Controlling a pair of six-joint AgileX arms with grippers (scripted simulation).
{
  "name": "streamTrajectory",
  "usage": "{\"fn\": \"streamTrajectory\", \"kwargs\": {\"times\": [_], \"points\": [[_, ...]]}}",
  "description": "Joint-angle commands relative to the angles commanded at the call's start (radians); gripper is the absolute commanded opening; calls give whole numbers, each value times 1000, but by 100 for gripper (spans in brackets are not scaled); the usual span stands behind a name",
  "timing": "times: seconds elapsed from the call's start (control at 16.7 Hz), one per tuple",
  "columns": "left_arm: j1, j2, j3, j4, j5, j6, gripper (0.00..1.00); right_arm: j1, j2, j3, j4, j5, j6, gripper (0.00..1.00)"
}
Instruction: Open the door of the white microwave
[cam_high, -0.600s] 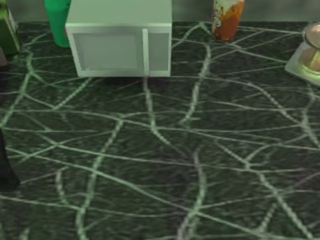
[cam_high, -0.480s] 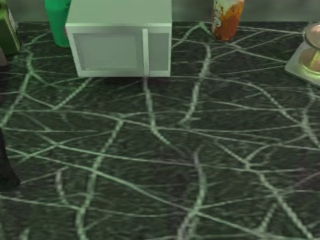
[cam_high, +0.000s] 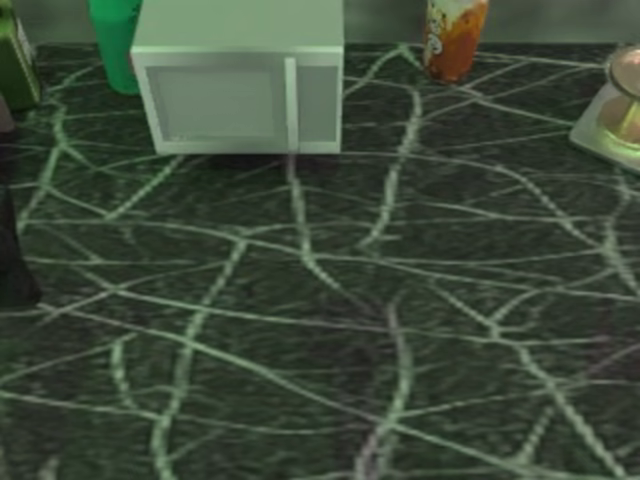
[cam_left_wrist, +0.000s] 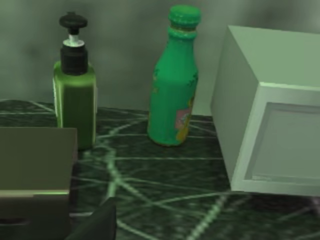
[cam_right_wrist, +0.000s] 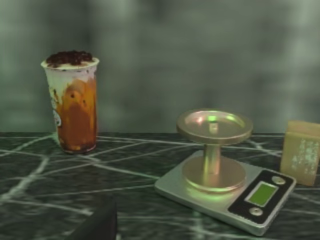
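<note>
Dark green-veined table (cam_high: 400, 330) carries the white microwave (cam_high: 240, 70), door (cam_high: 222, 103) closed.

white microwave (cam_high: 240, 75): in the top view its back runs off the 12 o'clock edge; in the left wrist view the door (cam_left_wrist: 287, 145) is cut at the side.
green bottle (cam_high: 118, 40): top cropped, partly behind the microwave.
left arm (cam_high: 12, 255): only a dark sliver at 9 o'clock; gripper fingertip in view.
kitchen scale (cam_high: 612, 118): cut at 3 o'clock.
drink cup (cam_high: 452, 35): top cropped.
</note>
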Motion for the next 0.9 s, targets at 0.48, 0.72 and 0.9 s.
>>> {"fn": "streamTrajectory", "kwargs": {"times": [0.48, 0.72, 0.9], "points": [[-248, 829, 662, -231, -155, -210, 100, 0, 0, 0, 0, 0, 0, 100], [-362, 1220, 966, -337, -223, -305, 100, 0, 0, 0, 0, 0, 0, 100], [-427, 1438, 1136, -400, -261, -359, 100, 0, 0, 0, 0, 0, 0, 100]]}}
